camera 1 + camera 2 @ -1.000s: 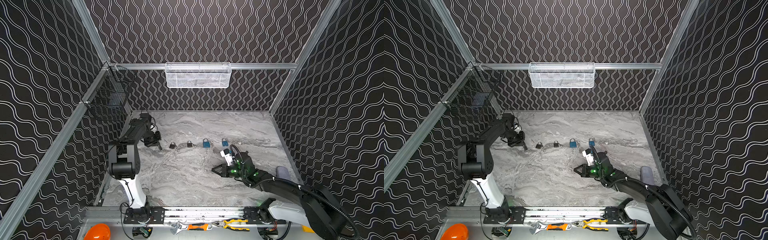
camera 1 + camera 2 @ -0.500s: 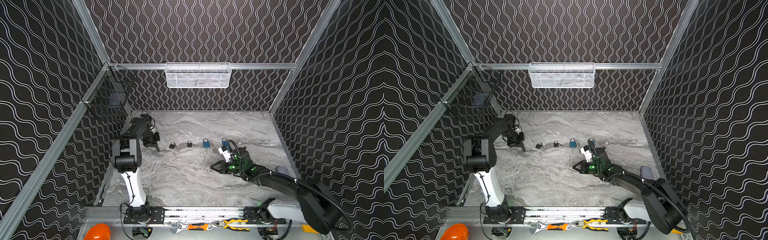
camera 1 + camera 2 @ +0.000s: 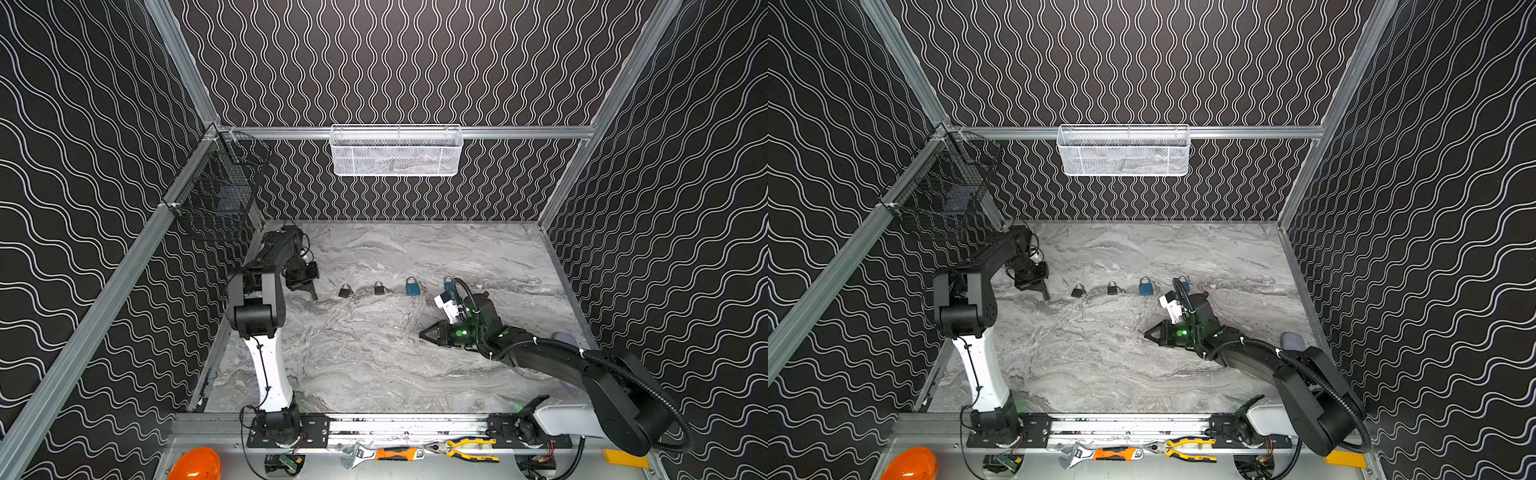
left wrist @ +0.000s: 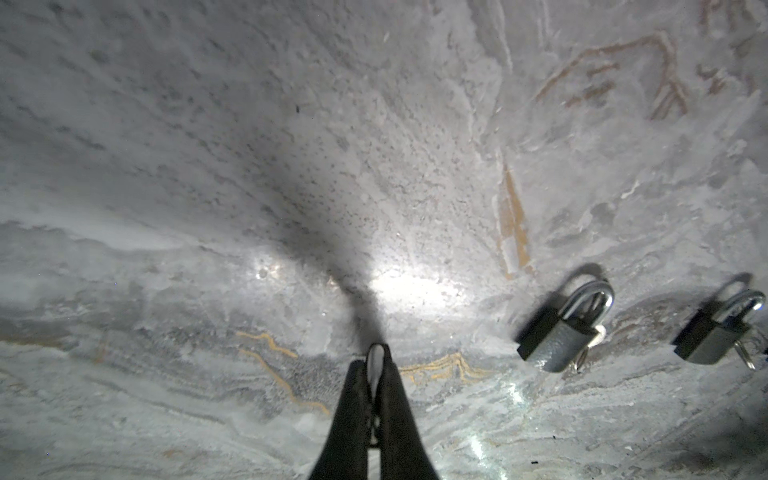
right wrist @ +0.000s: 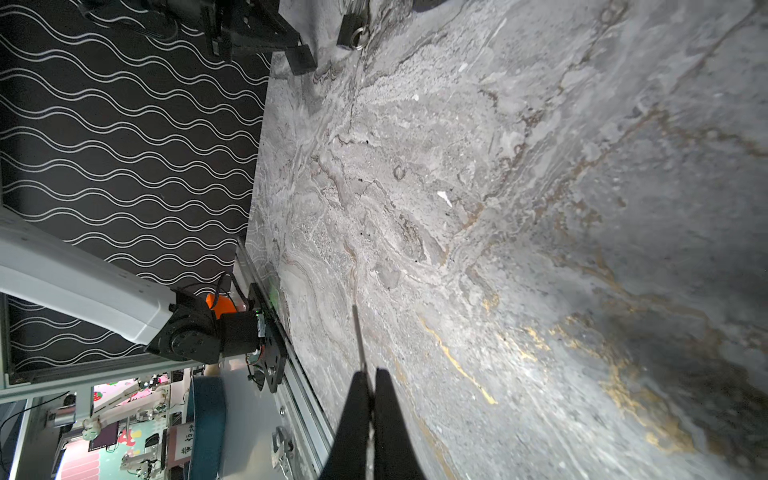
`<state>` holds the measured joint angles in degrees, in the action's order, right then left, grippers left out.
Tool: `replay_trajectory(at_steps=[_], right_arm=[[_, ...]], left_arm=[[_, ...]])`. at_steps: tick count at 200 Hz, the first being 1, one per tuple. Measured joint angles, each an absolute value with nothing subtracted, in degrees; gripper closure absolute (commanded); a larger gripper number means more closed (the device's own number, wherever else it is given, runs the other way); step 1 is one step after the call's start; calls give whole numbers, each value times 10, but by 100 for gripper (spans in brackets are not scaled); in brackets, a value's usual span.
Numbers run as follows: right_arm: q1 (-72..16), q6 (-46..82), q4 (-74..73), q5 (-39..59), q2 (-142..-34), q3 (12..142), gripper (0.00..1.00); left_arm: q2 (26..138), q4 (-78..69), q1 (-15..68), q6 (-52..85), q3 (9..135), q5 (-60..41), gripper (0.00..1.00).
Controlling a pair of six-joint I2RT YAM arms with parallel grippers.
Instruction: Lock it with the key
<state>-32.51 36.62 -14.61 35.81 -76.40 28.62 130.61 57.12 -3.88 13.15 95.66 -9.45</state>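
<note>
Several padlocks lie in a row across the marble table (image 3: 374, 365): two dark grey ones (image 3: 345, 290) (image 3: 379, 287) and two blue ones (image 3: 412, 286) (image 3: 449, 284), the last partly behind my right arm's cable. My left gripper (image 3: 312, 294) (image 4: 376, 359) is shut, tip down on the table just left of the first grey padlock (image 4: 561, 332). A pale sliver shows between its tips; I cannot tell what it is. My right gripper (image 3: 422, 333) (image 5: 370, 376) lies low in front of the blue padlocks, pointing left. It is shut on the key (image 5: 358, 332), whose thin blade sticks out edge-on.
A white mesh basket (image 3: 395, 151) hangs on the back wall and a black wire basket (image 3: 216, 199) on the left wall. A wrench, pliers (image 3: 469, 446) and an orange helmet (image 3: 195, 463) lie beyond the front rail. A greyish object (image 3: 565, 337) sits by the right wall.
My right gripper has shifted a little left and towards the back with the key. The left arm's elbow has swung slightly; its gripper stays by the grey padlock.
</note>
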Motion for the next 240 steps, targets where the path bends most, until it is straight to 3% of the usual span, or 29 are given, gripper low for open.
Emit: replay_trajectory(at_steps=[135,240], right_arm=[[-324,366,-141,354,-763,291,100],[-324,367,-142,353,-749,289,99]], left_arm=[[1350,570,-39,135,977,-75,72],[1292,545,-39,164,956,-65,54]])
